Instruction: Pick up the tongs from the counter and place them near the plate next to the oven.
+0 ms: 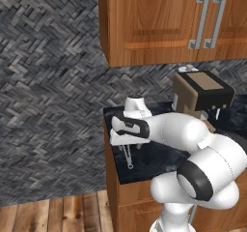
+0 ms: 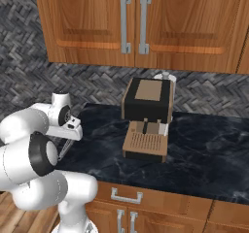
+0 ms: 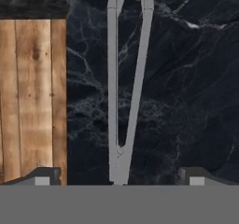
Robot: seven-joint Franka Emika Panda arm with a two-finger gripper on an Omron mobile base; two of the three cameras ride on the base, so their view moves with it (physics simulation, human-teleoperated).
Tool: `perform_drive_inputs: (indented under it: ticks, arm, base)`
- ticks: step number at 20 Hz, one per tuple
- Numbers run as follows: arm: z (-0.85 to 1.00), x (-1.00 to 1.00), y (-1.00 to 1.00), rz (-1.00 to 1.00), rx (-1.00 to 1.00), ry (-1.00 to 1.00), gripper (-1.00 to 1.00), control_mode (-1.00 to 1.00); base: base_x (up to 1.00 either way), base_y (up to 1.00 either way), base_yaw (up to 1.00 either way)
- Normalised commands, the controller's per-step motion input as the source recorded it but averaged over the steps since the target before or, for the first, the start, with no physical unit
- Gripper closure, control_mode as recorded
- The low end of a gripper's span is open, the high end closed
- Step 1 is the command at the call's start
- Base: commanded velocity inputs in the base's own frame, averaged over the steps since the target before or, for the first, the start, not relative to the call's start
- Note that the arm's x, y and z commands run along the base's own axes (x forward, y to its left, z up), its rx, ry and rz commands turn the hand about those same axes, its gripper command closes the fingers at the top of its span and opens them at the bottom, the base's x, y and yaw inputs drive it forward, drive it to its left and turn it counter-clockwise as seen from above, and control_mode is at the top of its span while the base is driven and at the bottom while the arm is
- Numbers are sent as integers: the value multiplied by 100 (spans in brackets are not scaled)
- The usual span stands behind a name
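The slim silver-grey tongs [image 3: 122,101] lie flat on the black marble counter [image 3: 186,101], close to its left edge. Their joined end sits between my fingertips and the two arms spread away from the hand. My gripper [image 3: 119,178] is open, one fingertip [image 3: 45,176] on each side of the joined end, well apart from the metal. From the base, the hand hovers low over the tongs [image 1: 128,157] at the counter's [image 1: 161,161] left end; my gripper [image 1: 129,146] points down. The tongs [image 2: 63,150] also peek out below the hand. The plate and the oven are out of view.
A brown and black coffee machine [image 2: 148,118] stands on the counter [image 2: 204,149] to the right of the hand, also seen as the coffee machine [image 1: 202,93]. Wooden wall cabinets [image 1: 164,18] hang above. The counter ends just left of the tongs, with wooden floor [image 3: 32,97] beyond.
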Motion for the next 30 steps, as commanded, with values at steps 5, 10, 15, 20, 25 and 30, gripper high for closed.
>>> perform_drive_inputs:
  ticks: [5,10,15,20,25,30]
  arm:
    - [-36,-8,2,-11,-4,0,-100,-100]
    - [-48,0,1,-5,-4,3,-100,-100]
    - [-43,0,2,-2,-2,4,-100,-100]
    - [-11,0,0,-2,0,1,-100,-100]
    - [0,0,0,0,0,0,100,-100]
    - [0,0,0,0,0,0,100,-100]
  base:
    - [0,0,0]
    - [0,0,0]
    - [0,0,0]
    - [0,0,0]
    - [0,0,0]
    - [0,0,0]
